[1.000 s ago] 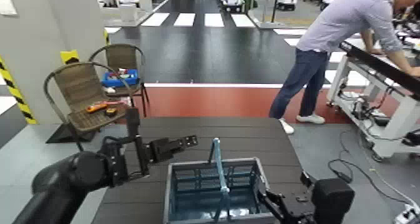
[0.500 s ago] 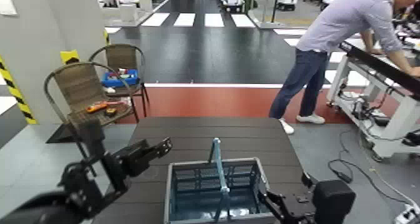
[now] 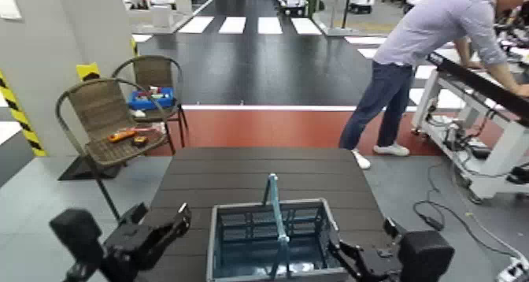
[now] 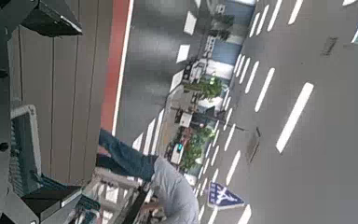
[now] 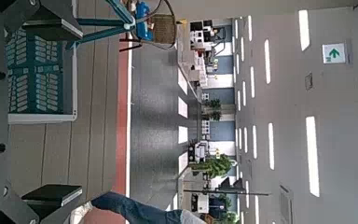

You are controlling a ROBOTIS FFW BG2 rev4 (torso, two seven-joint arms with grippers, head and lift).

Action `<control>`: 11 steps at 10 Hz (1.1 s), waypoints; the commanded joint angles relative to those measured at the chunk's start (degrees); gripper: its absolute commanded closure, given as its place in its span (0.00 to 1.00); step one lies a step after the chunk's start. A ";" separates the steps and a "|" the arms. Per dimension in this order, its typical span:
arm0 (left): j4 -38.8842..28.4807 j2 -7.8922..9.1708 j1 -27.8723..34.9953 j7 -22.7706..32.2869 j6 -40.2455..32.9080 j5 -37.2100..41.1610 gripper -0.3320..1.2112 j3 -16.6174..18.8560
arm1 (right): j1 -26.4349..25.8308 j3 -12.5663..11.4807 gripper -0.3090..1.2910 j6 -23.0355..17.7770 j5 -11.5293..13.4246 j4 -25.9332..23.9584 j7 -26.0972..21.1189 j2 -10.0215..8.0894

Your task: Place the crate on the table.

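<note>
The teal-blue crate (image 3: 268, 239) with its light-blue upright handle (image 3: 273, 202) stands on the near part of the dark slatted table (image 3: 252, 165). My left gripper (image 3: 172, 224) is open and empty, low at the crate's left, apart from it. My right gripper (image 3: 352, 257) is open and empty just beside the crate's near right corner. In the left wrist view the fingers (image 4: 48, 15) stand wide apart, with the crate's edge (image 4: 23, 149) and the table slats (image 4: 70, 84) beyond. The right wrist view shows the crate's lattice side (image 5: 37, 79) past its open fingers (image 5: 54, 194).
Two wicker chairs (image 3: 106, 116) stand left of the table, one with a small blue box (image 3: 149, 98), one with an orange tool (image 3: 124, 134). A person (image 3: 429, 57) leans over a white-framed workbench (image 3: 480, 92) at the right. Cables (image 3: 441, 214) lie on the floor there.
My left arm has drawn back down and to the left, away from the crate. The right gripper has sunk slightly. The crate has not moved.
</note>
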 commanded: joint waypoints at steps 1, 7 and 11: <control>-0.96 -2.28 7.59 5.03 -9.74 -4.91 0.28 -1.97 | 0.72 -0.11 0.28 -0.35 0.19 -0.17 -0.02 0.13; -2.19 -3.25 14.53 13.56 -18.97 -15.28 0.28 -3.03 | 1.86 -0.55 0.28 -2.02 0.80 -0.17 0.07 0.30; -2.01 -2.90 14.27 13.64 -19.14 -15.90 0.28 -3.20 | 1.77 -0.55 0.28 -2.55 0.80 0.09 0.07 0.30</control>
